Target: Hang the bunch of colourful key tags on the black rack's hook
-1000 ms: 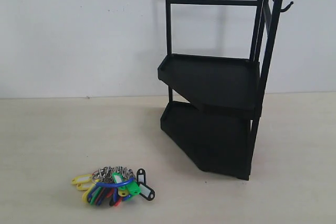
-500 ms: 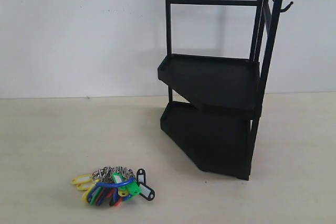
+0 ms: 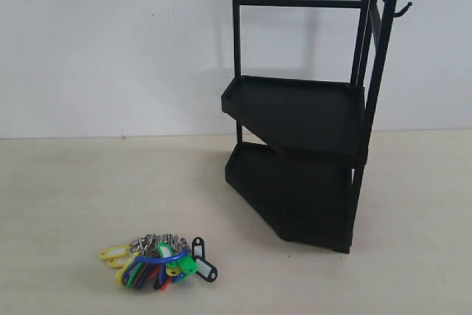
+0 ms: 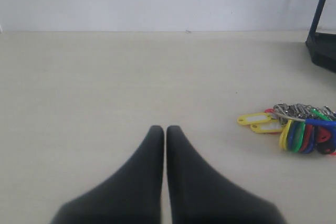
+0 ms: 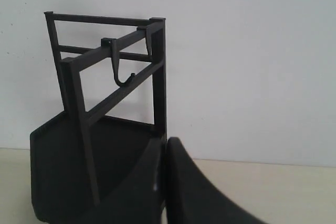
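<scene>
Key tags await their hook: the tags (image 3: 158, 260) lie loose on the bench (image 3: 66, 189), in front of the rack (image 3: 295, 119) and off to its left in the exterior view, well apart from it. The task looks not yet begun. Nothing is gripped, and the hook (image 3: 402, 9), jutting from the rack's right-hand post near the top, carries nothing. The grasp, the lift and the hanging are all left to do. Neither arm shows in the exterior view. The left gripper (image 4: 165, 128) hovers over bare bench with its jaws pressed together and empty, and the tags sit near it but clear of it, off to one side. The right gripper (image 5: 166, 140), its jaws likewise together on nothing, points toward the rack's upper frame, with the hook in plain sight ahead.
</scene>
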`<state>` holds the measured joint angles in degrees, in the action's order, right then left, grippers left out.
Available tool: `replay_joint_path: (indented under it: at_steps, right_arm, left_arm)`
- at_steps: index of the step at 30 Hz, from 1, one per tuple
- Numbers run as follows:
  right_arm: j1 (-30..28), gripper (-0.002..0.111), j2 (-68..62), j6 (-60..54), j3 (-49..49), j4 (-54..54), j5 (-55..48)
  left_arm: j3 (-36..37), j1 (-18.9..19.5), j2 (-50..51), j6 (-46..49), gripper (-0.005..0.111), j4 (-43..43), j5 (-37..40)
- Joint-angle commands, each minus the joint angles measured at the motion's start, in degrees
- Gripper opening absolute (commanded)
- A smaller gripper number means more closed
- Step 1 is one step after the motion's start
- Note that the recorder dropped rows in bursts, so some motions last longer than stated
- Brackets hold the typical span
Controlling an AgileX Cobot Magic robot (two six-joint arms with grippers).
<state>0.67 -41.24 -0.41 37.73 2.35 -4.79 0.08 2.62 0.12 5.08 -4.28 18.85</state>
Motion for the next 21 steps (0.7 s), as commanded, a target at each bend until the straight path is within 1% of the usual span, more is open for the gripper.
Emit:
replay_joint_path:
  at_steps: [1,5,6,9,10,12,15,16,18,19,21]
  right_arm:
    - [-0.12,0.001,-0.06,0.06,0.52,0.04,-0.19]
    - [-0.12,0.001,-0.06,1.02,0.52,0.34,-0.1]
    - [-0.12,0.001,-0.06,2.89,0.52,0.34,-0.21]
    - [0.28,0.001,-2.03,13.32,0.52,0.34,-1.84]
    - [1.35,0.001,-3.41,13.4,0.52,0.34,-2.58]
    - [6.59,0.001,-7.35,10.34,0.52,0.34,-3.7]
    - [15.8,0.001,-12.45,0.41,0.52,0.34,-3.45]
    - [20.23,0.001,-14.93,-4.34,0.77,0.34,-3.3]
    - [26.01,0.001,-18.45,-10.39,1.72,0.34,-3.82]
    - [30.02,0.001,-21.29,-14.04,2.6,0.34,-4.27]
    - [34.99,0.001,-25.71,-16.53,5.21,0.34,-6.34]
  left_arm:
    - [-0.08,0.14,-0.12,-0.6,0.004,-0.43,-0.87]
    - [-0.08,0.14,-0.12,-0.6,0.004,-0.43,-0.87]
    - [-0.08,0.14,-0.12,-0.6,0.004,-0.43,-0.87]
    - [-0.08,0.14,-0.12,-0.6,0.004,-0.43,-0.87]
    - [-0.08,0.14,-0.12,-0.6,0.004,-0.43,-0.87]
    - [-0.08,0.14,-0.12,-0.6,0.004,-0.43,-0.87]
    - [-0.08,0.14,-0.12,-0.6,0.004,-0.43,-0.87]
    - [-0.08,0.14,-0.12,-0.6,0.004,-0.43,-0.87]
    - [-0.08,0.14,-0.12,-0.6,0.004,-0.43,-0.87]
    - [-0.08,0.14,-0.12,-0.6,0.004,-0.43,-0.87]
    - [-0.08,0.14,-0.12,-0.6,0.004,-0.43,-0.87]
